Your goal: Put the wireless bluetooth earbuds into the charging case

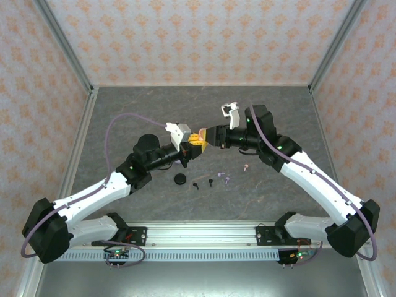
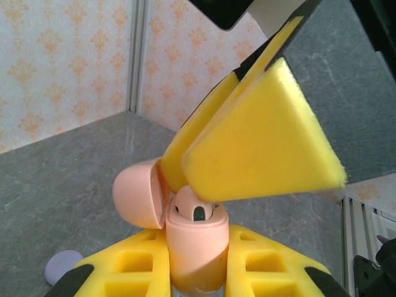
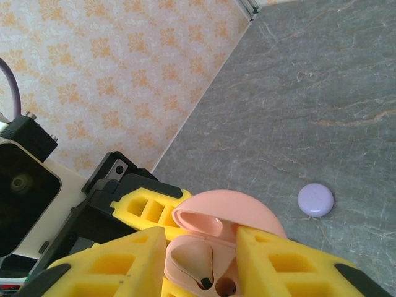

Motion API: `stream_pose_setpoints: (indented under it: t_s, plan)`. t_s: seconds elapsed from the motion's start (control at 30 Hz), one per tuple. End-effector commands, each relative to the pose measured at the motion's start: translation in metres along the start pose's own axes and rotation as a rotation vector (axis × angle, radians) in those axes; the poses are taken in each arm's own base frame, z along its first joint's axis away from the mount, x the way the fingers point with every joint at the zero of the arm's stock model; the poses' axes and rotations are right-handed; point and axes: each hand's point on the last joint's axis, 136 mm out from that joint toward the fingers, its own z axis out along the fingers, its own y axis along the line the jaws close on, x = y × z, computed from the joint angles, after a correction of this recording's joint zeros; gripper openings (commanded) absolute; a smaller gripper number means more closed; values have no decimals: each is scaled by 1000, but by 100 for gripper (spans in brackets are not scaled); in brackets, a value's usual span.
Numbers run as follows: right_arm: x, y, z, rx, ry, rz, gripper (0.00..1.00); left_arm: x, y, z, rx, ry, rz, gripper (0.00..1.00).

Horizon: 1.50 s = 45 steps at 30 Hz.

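Observation:
My left gripper (image 2: pixel 197 242) is shut on the body of a pale pink charging case (image 2: pixel 197 238), held above the table with its lid (image 2: pixel 139 193) swung open. A pink earbud (image 3: pixel 193 260) lies in one well of the case; the well beside it (image 3: pixel 226 287) looks empty. My right gripper (image 3: pixel 201 235) is open, with one yellow finger on each side of the case mouth and nothing between them. From above, the two grippers (image 1: pixel 196 141) (image 1: pixel 209 137) meet tip to tip. Loose earbuds lie on the table: two black ones (image 1: pixel 195 185), two lilac ones (image 1: pixel 226 179), a pink one (image 1: pixel 246 167).
A black round case (image 1: pixel 180 179) lies on the grey table near the loose earbuds. A lilac round case (image 3: pixel 315 199) rests on the table beyond the pink case. Patterned walls enclose the table on three sides.

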Motion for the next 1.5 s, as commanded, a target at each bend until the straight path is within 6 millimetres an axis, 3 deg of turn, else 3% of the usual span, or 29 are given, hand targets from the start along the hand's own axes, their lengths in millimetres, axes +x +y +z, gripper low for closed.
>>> stream_pose_setpoints:
  t_s: [0.0,0.2,0.43,0.57,0.73,0.87,1.07,1.27,1.47]
  plan:
    - [-9,7,-11,26,-21,-39,42,-30,-10,-6,12,-87,28,0]
    - [-20,0,-38,158,-76,-83,54,-30,-10,-10,4,-94,30,0]
    - [-16,-34,-68,364,-96,-53,60,-28,-9,-15,-9,-90,42,0]
    - [2,-73,-81,529,-39,17,61,-26,-8,-18,-16,-88,47,0]
    - [48,-133,-89,749,118,135,61,-23,-8,-21,-20,-83,50,0]
    - [90,-180,-84,884,260,228,60,-20,-8,-23,-26,-80,52,0]
    - [131,-233,-70,1014,420,280,55,-16,-7,-27,-35,-73,53,0]
    - [150,-268,-49,1049,492,322,49,-11,-5,-29,-44,-65,52,0]
    - [164,-290,-35,1048,531,371,46,-10,-5,-29,-44,-57,55,0]
